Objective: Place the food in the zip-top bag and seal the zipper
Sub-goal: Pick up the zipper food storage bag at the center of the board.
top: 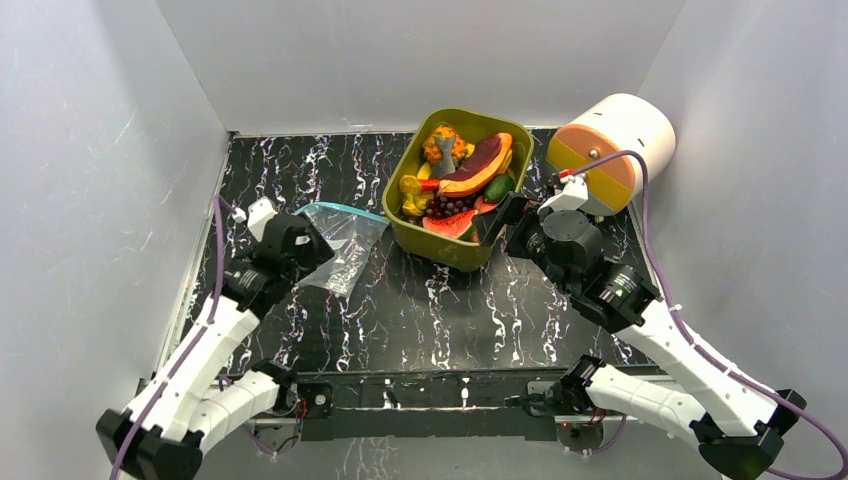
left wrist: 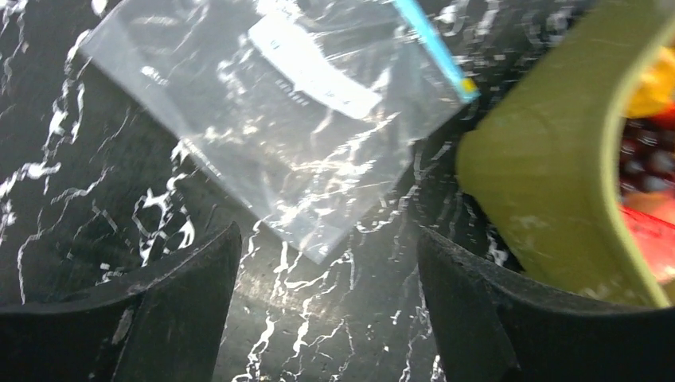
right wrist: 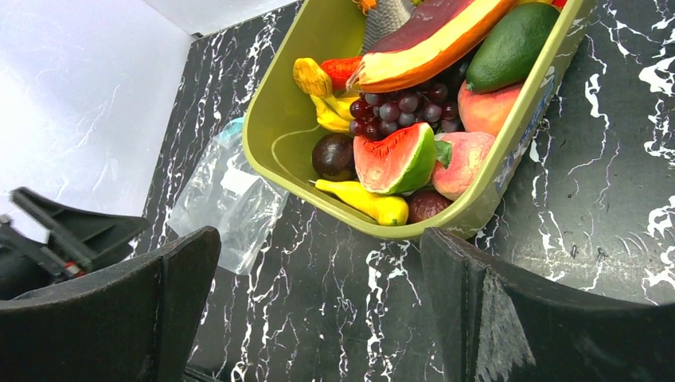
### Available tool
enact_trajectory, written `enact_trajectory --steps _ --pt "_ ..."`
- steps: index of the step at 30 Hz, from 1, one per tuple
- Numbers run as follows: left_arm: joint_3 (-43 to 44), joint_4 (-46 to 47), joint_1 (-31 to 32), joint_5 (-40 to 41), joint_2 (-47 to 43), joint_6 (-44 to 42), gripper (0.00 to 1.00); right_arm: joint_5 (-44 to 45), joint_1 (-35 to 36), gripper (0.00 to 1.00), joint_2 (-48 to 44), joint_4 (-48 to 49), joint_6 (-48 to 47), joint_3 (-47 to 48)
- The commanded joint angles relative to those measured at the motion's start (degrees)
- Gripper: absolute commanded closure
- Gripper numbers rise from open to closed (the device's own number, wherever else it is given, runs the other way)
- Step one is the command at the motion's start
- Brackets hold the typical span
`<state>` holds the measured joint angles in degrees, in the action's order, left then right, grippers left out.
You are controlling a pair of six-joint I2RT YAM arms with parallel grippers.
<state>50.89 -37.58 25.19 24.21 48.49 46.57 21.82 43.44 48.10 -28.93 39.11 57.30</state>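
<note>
The clear zip-top bag (top: 345,243) lies flat on the black marbled table, left of the olive-green tub (top: 440,250), with its teal zipper (top: 347,208) along the far edge. The food is piled in the tub: a red watermelon wedge (top: 450,224), yellow, orange and green pieces. My left gripper (top: 318,248) is open and empty, hovering at the bag's near-left edge; the bag (left wrist: 278,119) and zipper (left wrist: 434,44) lie just ahead of its jaws (left wrist: 326,236). My right gripper (top: 498,220) is open and empty at the tub's near-right corner, with the watermelon (right wrist: 394,159) and bag (right wrist: 227,199) beyond its jaws (right wrist: 318,239).
A white and orange cylinder (top: 610,150) lies at the back right against the wall. White walls close in the table on three sides. The tub's wall (left wrist: 541,175) stands close to the right of my left gripper. The left arm (right wrist: 48,239) shows in the right wrist view.
</note>
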Motion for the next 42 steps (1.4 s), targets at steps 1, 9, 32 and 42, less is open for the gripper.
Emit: enact_trajectory --steps 1,9,32,42 --pt "1.3 -6.6 -0.4 7.4 5.0 12.2 0.26 1.9 0.3 0.02 -0.5 2.3 0.1 1.5" --pt "-2.9 -2.6 -0.4 6.3 11.5 21.9 0.5 0.7 0.3 0.02 -0.4 1.4 0.8 0.9" --pt "-12.3 10.6 -0.4 3.1 20.2 23.6 0.44 -1.8 0.3 0.02 -2.8 0.8 2.0 -0.3" --pt "-10.7 6.3 -0.4 4.1 21.9 24.8 0.99 -1.7 0.2 0.02 -3.4 1.0 2.2 -1.1"
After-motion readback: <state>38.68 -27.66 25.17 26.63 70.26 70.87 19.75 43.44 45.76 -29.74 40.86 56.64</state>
